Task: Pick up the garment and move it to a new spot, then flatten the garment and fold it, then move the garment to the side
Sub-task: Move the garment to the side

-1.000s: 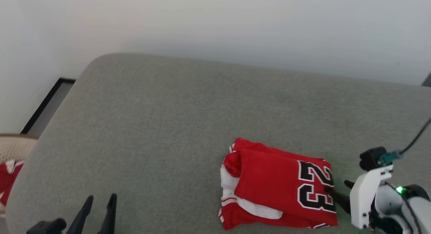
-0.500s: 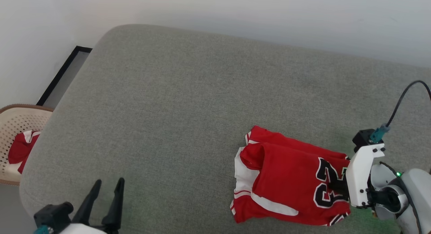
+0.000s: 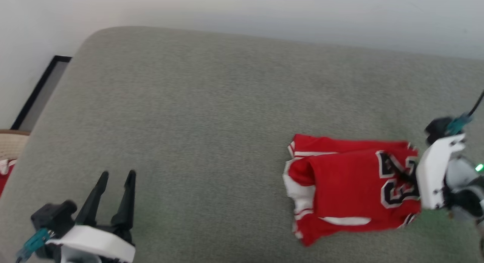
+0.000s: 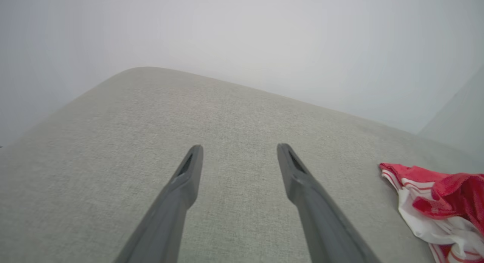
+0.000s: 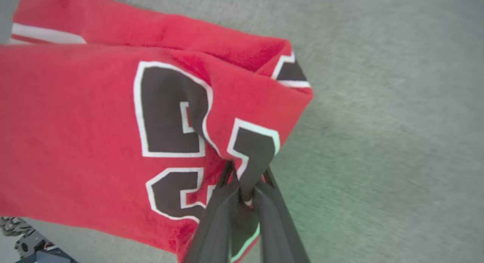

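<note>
Folded red 23 jersey [image 3: 351, 191] lies on the grey cushion [image 3: 189, 115], right side, with the right hand [image 5: 247, 179] pinched shut on its numbered edge; left hand [image 3: 117, 175] hovers wide open, empty. Looks like the move-aside step: drag gently, keep the fold.

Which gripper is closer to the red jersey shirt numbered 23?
Right. The right gripper clamps the red jersey shirt by its numbered edge; the left gripper hangs open over the grey fabric cushion, far to its left.
</note>
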{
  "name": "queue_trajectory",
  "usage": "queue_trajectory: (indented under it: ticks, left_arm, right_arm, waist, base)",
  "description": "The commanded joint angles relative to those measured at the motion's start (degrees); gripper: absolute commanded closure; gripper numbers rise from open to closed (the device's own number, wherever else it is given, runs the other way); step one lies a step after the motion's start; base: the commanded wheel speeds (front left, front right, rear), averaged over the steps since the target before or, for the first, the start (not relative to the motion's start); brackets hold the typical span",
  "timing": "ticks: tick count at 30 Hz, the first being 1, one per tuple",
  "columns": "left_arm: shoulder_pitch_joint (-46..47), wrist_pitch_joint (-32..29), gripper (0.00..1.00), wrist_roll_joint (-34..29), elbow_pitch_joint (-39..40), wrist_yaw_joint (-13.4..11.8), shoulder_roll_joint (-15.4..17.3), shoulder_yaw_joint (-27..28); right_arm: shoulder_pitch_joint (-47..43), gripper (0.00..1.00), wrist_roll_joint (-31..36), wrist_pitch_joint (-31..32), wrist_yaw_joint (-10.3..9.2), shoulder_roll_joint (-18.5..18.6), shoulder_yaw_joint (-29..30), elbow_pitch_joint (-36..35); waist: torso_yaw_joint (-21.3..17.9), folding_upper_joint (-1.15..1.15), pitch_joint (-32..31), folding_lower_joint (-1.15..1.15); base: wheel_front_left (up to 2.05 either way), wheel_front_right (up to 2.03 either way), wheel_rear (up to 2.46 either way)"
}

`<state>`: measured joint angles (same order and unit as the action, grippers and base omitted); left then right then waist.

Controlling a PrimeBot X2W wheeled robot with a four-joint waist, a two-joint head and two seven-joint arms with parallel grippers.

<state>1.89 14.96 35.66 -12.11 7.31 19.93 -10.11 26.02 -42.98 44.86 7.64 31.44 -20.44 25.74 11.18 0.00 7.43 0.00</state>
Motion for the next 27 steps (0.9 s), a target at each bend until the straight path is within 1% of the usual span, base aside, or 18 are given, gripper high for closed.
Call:
queue_trajectory:
  ticks: [1,4,11,15,22,27]
  left_arm:
    - [1.82,0.29,0.0,-0.48,0.39,0.2,-0.05,-0.77]
    - [3.95,0.29,0.0,-0.96,0.73,0.2,-0.4,-2.21]
    - [8.95,0.3,0.0,-1.31,1.3,0.2,-0.03,-5.46]
    - [10.76,0.3,0.0,-1.18,1.66,0.2,0.04,-6.62]
    - [14.65,0.29,0.0,-1.93,2.87,0.2,0.75,-9.47]
    - [17.68,0.29,0.0,-1.85,3.94,0.2,1.7,-11.49]
  right_arm:
    - [1.71,1.0,0.98,-0.51,-0.28,1.45,0.88,-0.69]
    - [3.12,1.0,1.84,-0.57,-0.28,3.33,1.94,-0.94]
    - [7.7,1.0,4.54,-1.94,-0.28,6.87,3.59,-0.48]
    - [9.62,1.0,5.81,-3.16,-0.28,8.09,4.24,0.06]
    - [14.32,1.0,9.5,-8.31,-0.21,10.89,5.27,2.53]
    - [17.86,1.0,13.15,-12.93,-0.2,12.42,5.29,5.06]
  waist:
    - [-1.92,0.0,0.86,0.0]
    - [-4.0,0.0,1.66,0.0]
    - [-9.63,0.0,4.11,0.0]
    - [-11.94,0.0,5.25,0.0]
    - [-16.8,0.0,8.59,0.0]
    - [-19.26,0.0,11.15,0.0]
  base:
    - [0.0,0.0,0.0]
    - [0.0,0.0,0.0]
    - [0.0,0.0,0.0]
    - [0.0,0.0,0.0]
    - [0.0,0.0,0.0]
    - [0.0,0.0,0.0]
